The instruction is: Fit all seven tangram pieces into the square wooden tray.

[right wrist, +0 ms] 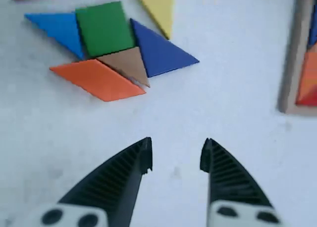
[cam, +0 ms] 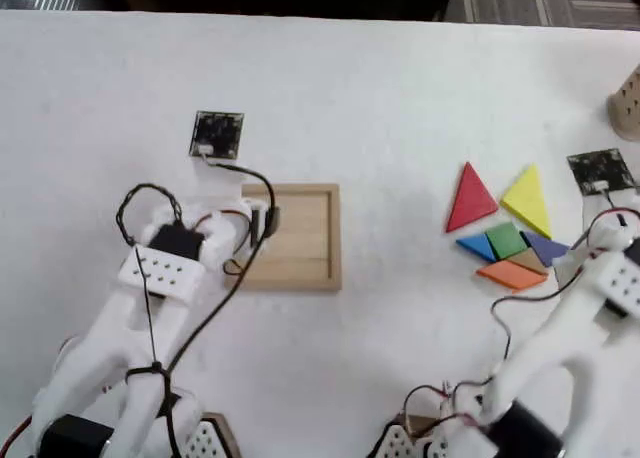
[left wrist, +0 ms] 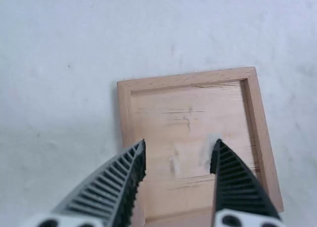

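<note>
Seven tangram pieces (cam: 511, 248) in a bunch on the right of the white surface (cam: 400, 108), none in the square wooden tray (cam: 305, 243) yet. Orange parallelogram (right wrist: 99, 80) at the near edge of the bunch, long way running side to side, touching the brown triangle (right wrist: 128, 63). Green square (right wrist: 103, 28), light blue triangle (right wrist: 59, 28) and dark blue triangle (right wrist: 156, 51) packed just behind. Red triangle (cam: 470, 200) and yellow triangle (cam: 528, 200) at the back. Tray bare, well apart to the left. Right hand (right wrist: 176, 155) spread wide, holding nothing, near the orange piece. Left hand (left wrist: 179, 147) spread too, hanging over the tray. Looks like a job for the right hand first.
</note>
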### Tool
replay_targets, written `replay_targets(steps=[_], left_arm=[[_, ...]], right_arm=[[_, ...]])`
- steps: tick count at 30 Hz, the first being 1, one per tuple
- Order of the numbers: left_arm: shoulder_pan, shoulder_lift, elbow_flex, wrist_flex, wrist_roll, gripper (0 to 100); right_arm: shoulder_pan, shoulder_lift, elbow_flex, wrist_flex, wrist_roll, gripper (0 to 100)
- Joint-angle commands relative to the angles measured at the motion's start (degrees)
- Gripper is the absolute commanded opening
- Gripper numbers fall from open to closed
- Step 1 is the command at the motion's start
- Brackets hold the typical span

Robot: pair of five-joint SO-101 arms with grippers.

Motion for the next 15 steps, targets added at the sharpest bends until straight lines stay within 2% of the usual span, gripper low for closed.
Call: replay_targets(steps=[1, 4, 9, 15], left_arm=[[-0.5, -2.0, -0.2, -2.5, -0.3, 22], [-0.5, -0.3, -0.6, -2.5, -0.3, 22], [-0.8, 3.8, -2.7, -3.3, -0.3, 21], [-4.0, 8.5, -6.5, -3.3, -0.3, 22]], right_arm=[[-2.8, 9.2, -6.1, -0.2, 13.0, 17.6], [-4.6, 16.9, -8.9, -4.2, 15.9, 17.6], [-5.8, 28.8, -13.5, -15.1, 16.2, 17.9], [-5.5, 37.8, -21.3, -16.0, 17.2, 18.0]])
